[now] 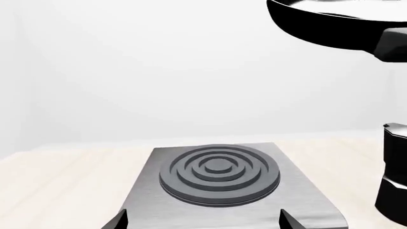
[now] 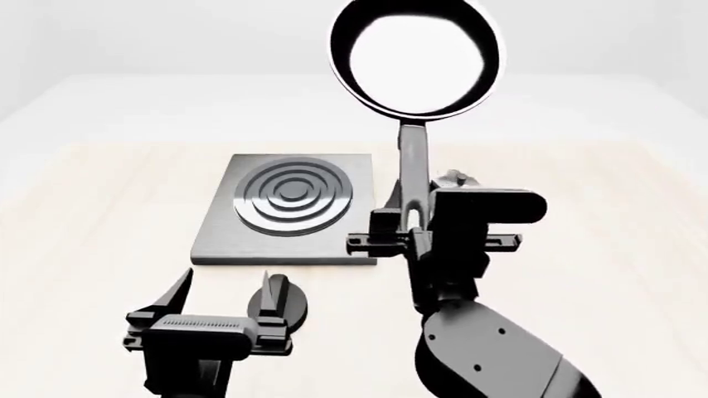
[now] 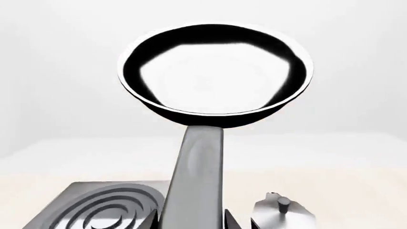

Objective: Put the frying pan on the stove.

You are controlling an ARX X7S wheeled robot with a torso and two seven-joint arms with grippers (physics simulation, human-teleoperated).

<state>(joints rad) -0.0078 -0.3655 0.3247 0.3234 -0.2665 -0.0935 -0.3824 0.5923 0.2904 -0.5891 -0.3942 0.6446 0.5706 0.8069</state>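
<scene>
The glossy black frying pan (image 2: 416, 58) hangs in the air above and beyond the stove's far right corner, its long handle (image 2: 412, 170) running back toward me. My right gripper (image 2: 407, 228) is shut on the near end of that handle, as the right wrist view shows with the pan (image 3: 213, 78) and the gripper (image 3: 190, 217). The stove (image 2: 290, 215), a grey square plate with dark rings, lies on the table left of the handle. My left gripper (image 2: 227, 298) stands open and empty just before the stove's near edge; its wrist view looks over the stove (image 1: 219, 174).
A small black round knob (image 2: 278, 300) lies on the table by the left gripper's right finger. The silver top of a moka pot (image 3: 279, 214) shows right of the handle, mostly hidden behind the right gripper in the head view. The pale wooden table (image 2: 89, 232) extends around.
</scene>
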